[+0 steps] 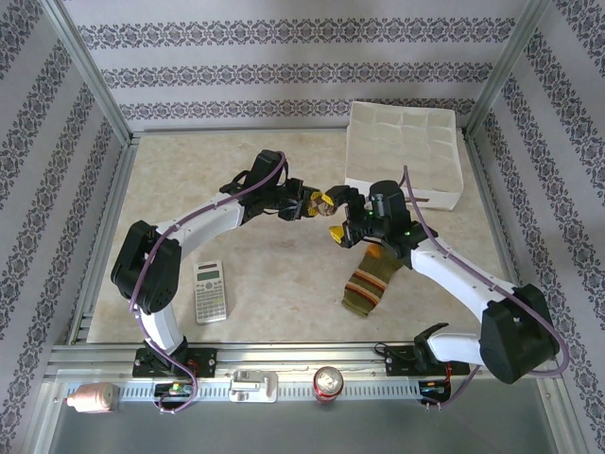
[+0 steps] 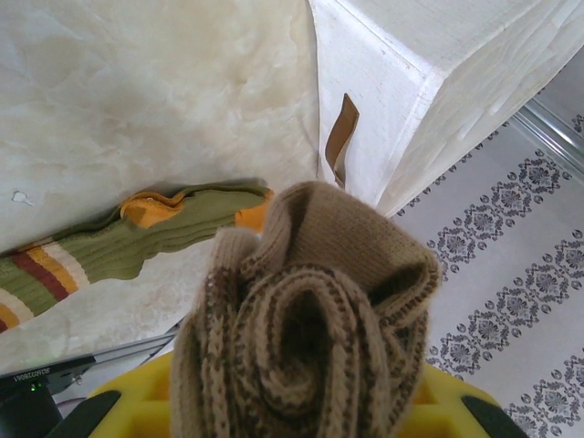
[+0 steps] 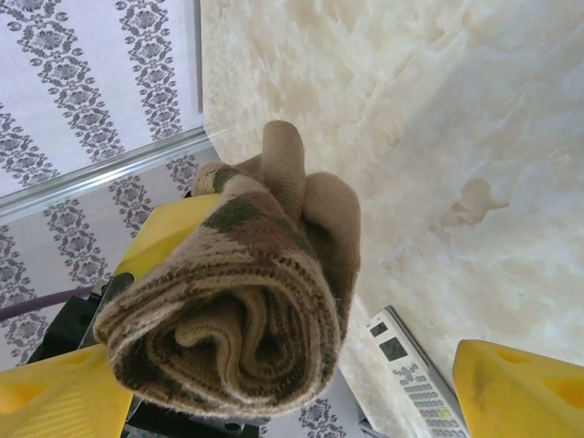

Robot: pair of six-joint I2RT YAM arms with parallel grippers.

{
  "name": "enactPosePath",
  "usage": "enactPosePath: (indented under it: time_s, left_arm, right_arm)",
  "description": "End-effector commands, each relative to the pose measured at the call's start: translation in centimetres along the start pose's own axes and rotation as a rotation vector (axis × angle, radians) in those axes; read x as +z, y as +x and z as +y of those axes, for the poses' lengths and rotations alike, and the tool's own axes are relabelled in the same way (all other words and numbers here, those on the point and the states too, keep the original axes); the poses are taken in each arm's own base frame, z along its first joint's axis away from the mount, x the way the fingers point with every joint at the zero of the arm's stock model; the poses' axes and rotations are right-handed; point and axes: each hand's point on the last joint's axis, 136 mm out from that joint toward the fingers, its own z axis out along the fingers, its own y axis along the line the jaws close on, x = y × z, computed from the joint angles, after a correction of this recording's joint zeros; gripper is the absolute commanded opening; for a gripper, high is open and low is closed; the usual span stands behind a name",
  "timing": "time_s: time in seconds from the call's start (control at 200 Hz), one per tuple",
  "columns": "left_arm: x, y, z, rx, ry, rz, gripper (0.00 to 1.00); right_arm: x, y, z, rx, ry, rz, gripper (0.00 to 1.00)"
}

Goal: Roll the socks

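While the rolled argyle sock [image 2: 306, 319] is pinched between the fingers of the left end effector [image 1: 319, 201] above the middle of the desk [image 1: 274, 284], the right end effector [image 1: 337, 231] is spread wide just beside it, gripping nothing. The pinch is best held firm so that the coil cannot loosen, and the loose cuff flap should be caught by the right side before any release. The roll's axis is judged to run from one end effector toward the other. The olive sock [image 1: 367, 284] is laid flat on the desk, lengthwise near-to-far, with its orange end toward the white box [image 1: 406, 142].
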Motion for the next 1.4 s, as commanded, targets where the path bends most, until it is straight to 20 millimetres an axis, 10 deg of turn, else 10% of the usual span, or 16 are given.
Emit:
enactPosePath:
  time_s: [0.0, 1.394]
  left_arm:
    - [0.4, 0.9, -0.8, -0.02, 0.031, 0.04, 0.0]
    - [0.8, 3.0, -0.4, -0.003, 0.013, 0.11, 0.0]
  right_arm:
    - [0.2, 0.8, 2.6, 0.024, -0.086, 0.052, 0.87]
    - [1.7, -1.4, 3.0, -0.218, 0.041, 0.06, 0.36]
